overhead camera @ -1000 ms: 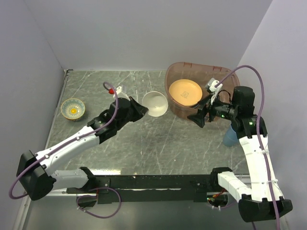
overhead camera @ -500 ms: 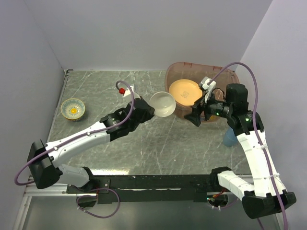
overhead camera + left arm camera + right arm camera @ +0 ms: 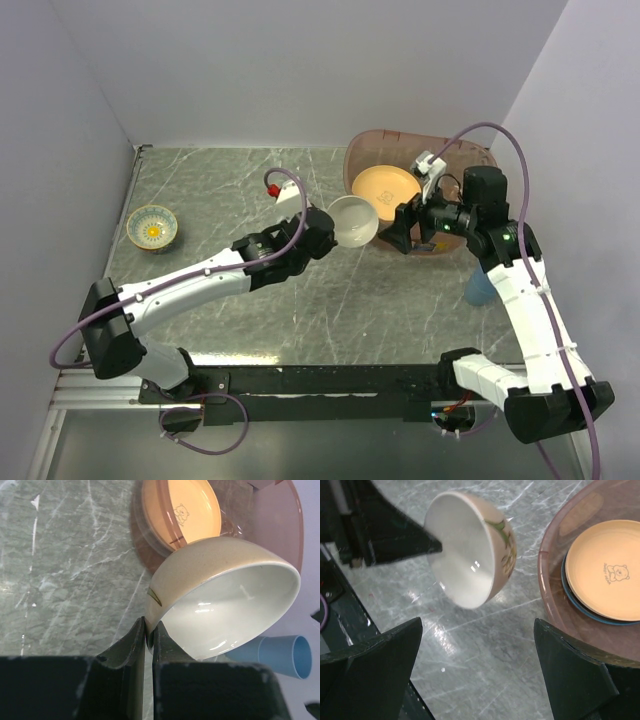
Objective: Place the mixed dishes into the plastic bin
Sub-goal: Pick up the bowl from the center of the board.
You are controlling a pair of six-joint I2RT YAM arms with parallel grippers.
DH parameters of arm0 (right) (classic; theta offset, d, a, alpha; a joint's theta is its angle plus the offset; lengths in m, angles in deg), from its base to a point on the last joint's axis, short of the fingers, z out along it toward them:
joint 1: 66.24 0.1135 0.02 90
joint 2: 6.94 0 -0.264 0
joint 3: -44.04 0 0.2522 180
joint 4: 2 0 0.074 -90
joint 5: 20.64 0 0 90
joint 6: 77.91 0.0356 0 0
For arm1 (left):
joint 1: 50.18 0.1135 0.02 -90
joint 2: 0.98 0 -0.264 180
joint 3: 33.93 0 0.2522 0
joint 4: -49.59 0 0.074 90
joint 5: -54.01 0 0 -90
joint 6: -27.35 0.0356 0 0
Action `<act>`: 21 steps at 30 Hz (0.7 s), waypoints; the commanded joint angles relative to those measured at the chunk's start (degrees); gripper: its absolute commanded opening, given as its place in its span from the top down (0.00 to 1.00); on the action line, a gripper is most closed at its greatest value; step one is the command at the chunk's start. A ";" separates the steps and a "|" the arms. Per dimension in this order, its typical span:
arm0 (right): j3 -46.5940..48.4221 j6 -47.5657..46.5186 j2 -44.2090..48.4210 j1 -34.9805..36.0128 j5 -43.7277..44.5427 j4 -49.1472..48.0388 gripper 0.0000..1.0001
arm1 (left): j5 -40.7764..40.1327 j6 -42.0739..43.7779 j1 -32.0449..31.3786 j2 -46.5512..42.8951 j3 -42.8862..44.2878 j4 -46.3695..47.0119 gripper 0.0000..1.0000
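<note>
My left gripper (image 3: 325, 238) is shut on the rim of the small cream bowl (image 3: 353, 221) and holds it tilted in the air, just left of the plastic bin (image 3: 470, 157). The bowl also shows in the left wrist view (image 3: 220, 592) and the right wrist view (image 3: 470, 550). The yellow-orange plate (image 3: 385, 192) lies in the bin on a darker plate. My right gripper (image 3: 402, 232) is open and empty at the bin's near left edge, facing the bowl. The green-patterned bowl (image 3: 152, 227) sits at the far left. The light blue cup (image 3: 478, 288) is partly hidden behind my right arm. The white plate is not visible.
Grey walls close the table on the left, back and right. The bin's rim (image 3: 546, 610) lies right of my right gripper. The black frame rail (image 3: 320, 380) runs along the near edge.
My left arm has carried the cream bowl rightward toward the bin. My right gripper has shifted left and slightly up along the bin's edge, staying open.
</note>
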 commanded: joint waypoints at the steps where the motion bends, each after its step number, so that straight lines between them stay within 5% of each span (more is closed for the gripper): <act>1: 0.72 6.06 -1.84 0.53 3.77 -6.80 0.00 | -3.07 -1.48 -1.94 0.29 5.77 6.09 0.99; 10: 3.08 8.35 -6.68 3.78 9.13 -8.12 0.10 | -3.60 -2.27 -3.88 2.76 8.50 5.30 0.99; 21: 3.09 8.88 -8.26 5.10 12.57 -8.65 0.79 | -3.60 -1.57 -4.49 3.28 9.29 5.91 0.99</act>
